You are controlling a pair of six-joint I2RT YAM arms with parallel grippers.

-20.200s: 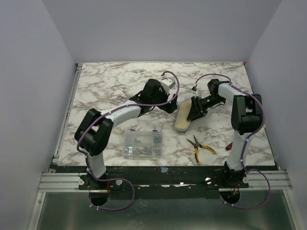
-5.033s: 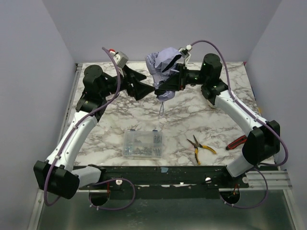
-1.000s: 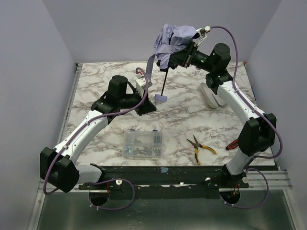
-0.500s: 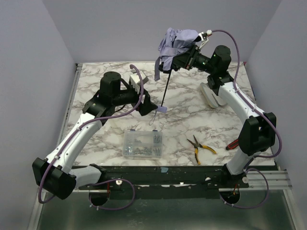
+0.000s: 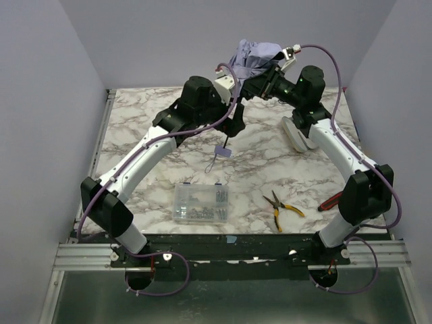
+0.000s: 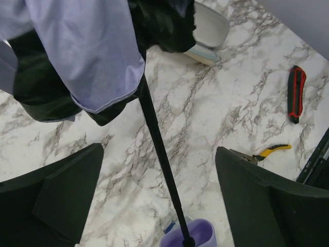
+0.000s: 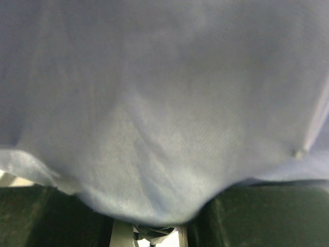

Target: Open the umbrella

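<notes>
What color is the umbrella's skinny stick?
The umbrella's stick is black; left wrist view shows it best.

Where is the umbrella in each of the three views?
Top external: umbrella top centre, held high, shaft hanging down.
Left wrist: canopy upper left, shaft running to bottom centre.
Right wrist: its lilac fabric fills nearly the whole picture.
Shared landmark: pliers, lower right in top external, right edge in left wrist; absent from right wrist.

Top external camera high overhead, looking down over the whole counter [image 5: 270, 169], left wrist camera beside the umbrella [image 6: 87, 51], facing down its shaft [image 6: 157, 149], both showing the pliers [image 6: 264, 152], right wrist camera against its canopy [image 7: 164, 103].
</notes>
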